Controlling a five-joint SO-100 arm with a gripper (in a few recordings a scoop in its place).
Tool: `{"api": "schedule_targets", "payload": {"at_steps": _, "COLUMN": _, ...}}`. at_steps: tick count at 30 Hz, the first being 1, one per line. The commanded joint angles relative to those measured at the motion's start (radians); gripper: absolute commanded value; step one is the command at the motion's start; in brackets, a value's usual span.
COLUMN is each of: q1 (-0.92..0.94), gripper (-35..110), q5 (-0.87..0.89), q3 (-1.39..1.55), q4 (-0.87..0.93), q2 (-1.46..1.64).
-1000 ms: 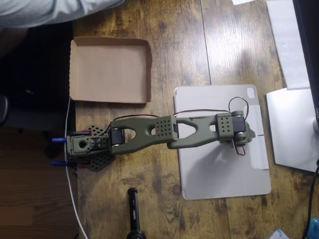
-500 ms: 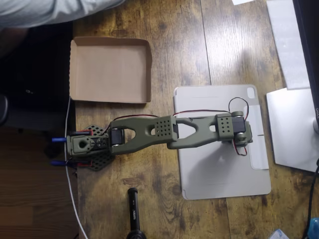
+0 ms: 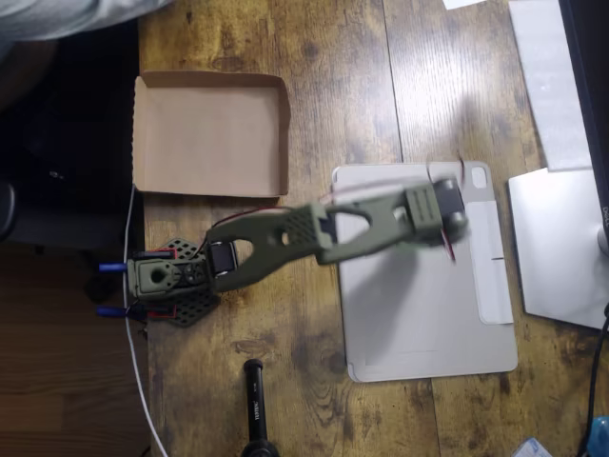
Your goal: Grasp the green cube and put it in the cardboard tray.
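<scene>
Overhead, blurred hand (image 3: 455, 217) above grey tablet cover (image 3: 419, 314), cardboard tray (image 3: 211, 133) well apart.

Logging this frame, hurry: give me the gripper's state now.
Gripper: cannot be told; blurred from above over the grey cover, fingers hidden.

Olive-green arm (image 3: 314, 233), perforated links, red and black wires, black lattice base (image 3: 181, 286).

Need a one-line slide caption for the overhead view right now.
Blurred olive arm stretched over the grey tablet cover; cardboard tray sits apart on the wooden table.
</scene>
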Motion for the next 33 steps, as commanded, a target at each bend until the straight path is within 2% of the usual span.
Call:
{"api": "schedule_targets", "payload": {"at_steps": 1, "q1": -0.037, "gripper": 4, "q5": 0.029, "q3": 0.1, "q4": 0.02, "q2": 0.219}}
{"api": "schedule_targets", "payload": {"at_steps": 3, "q1": -0.052, "gripper": 8, "q5": 0.032, "q3": 0.132, "q4": 0.017, "q2": 0.287}}
{"api": "schedule_targets", "payload": {"at_steps": 18, "q1": -0.15, "gripper": 11, "q5": 0.092, "q3": 0.514, "q4": -0.002, "q2": 0.703}}
{"api": "schedule_targets", "payload": {"at_steps": 25, "q1": -0.356, "gripper": 14, "q5": 0.138, "q3": 0.704, "q4": -0.023, "q2": 0.894}}
{"api": "schedule_targets", "payload": {"at_steps": 33, "q1": -0.672, "gripper": 17, "q5": 0.229, "q3": 0.896, "q4": -0.051, "q2": 0.914}}
